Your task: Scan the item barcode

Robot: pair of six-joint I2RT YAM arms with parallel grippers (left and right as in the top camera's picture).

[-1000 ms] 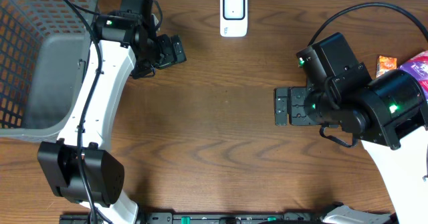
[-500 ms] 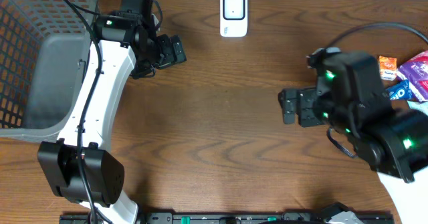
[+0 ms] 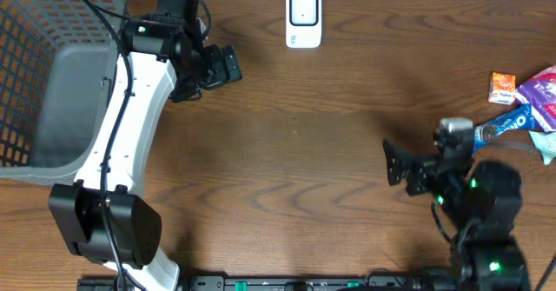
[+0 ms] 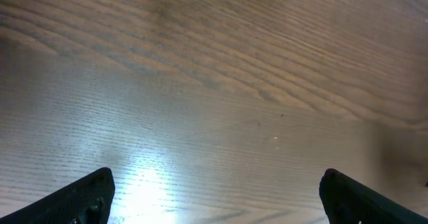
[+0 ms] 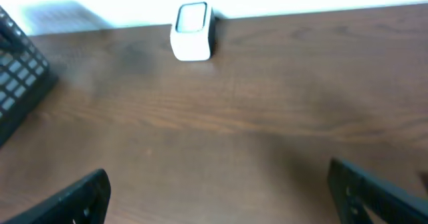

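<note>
You're at the very start — nothing has been picked or scanned. Your left gripper (image 3: pixel 231 65) and right gripper (image 3: pixel 393 163) both stand spread wide, holding nothing. The items (image 3: pixel 537 95) lie at the right edge of the table (image 3: pixel 304 152), well apart from the white scanner (image 3: pixel 303 18) — grasping one and presenting its barcode is all left to do.

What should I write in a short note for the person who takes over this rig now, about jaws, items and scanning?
Left gripper: jaws open, empty, beside the grey mesh plastic basket.
Right gripper: jaws open, empty, over the right half of the dark wooden table.
The small white box-shaped scanner stands at the far edge, centre.
Items: small orange packet, purple packet, blue packet, all at the right edge.
Done: nothing picked or scanned.
Left: pick one item and show its barcode to the scanner.
</note>
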